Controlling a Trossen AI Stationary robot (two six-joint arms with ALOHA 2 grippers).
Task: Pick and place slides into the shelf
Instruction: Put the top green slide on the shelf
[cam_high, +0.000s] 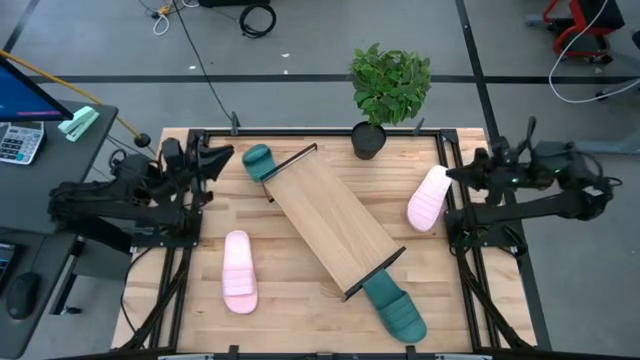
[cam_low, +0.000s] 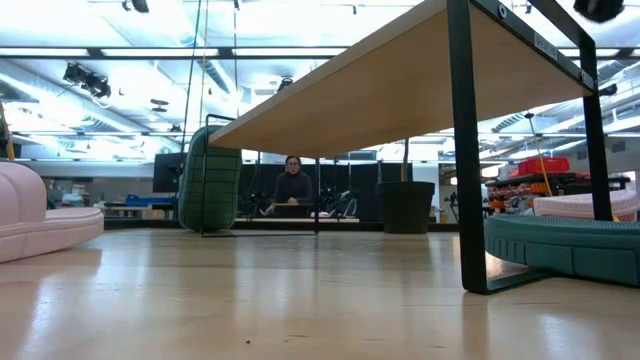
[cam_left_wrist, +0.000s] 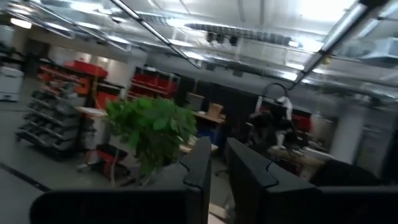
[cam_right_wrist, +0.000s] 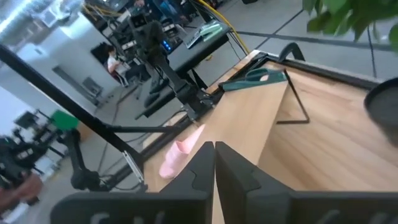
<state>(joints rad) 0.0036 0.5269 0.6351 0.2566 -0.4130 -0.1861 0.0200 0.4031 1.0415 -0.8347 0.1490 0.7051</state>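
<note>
- The table (cam_high: 200, 300) carries everything; both arms wait folded back at its left and right edges, so I judge no pick has begun.
- The shelf (cam_high: 328, 220) lies diagonally across the middle, one barred end toward the far-left corner, the other toward the near-right. Nothing lies on its top. It stands raised on its end bars, so there is room beneath.
- The plant (cam_high: 388, 85) stands at the far edge, just beyond the shelf.
- Four slides lie scattered, none on the shelf: a teal slide (cam_high: 260, 162) touching the shelf's far end, another teal one (cam_high: 397, 308) at its near end, a pink slide (cam_high: 238, 271) toward the near-left corner, another pink one (cam_high: 428, 198) by the right edge.
- The left gripper (cam_left_wrist: 219, 180) is raised, nearly closed, holding nothing.
- The right gripper (cam_right_wrist: 214, 163) is clenched, empty, nearest the right-edge pink slide.
</note>
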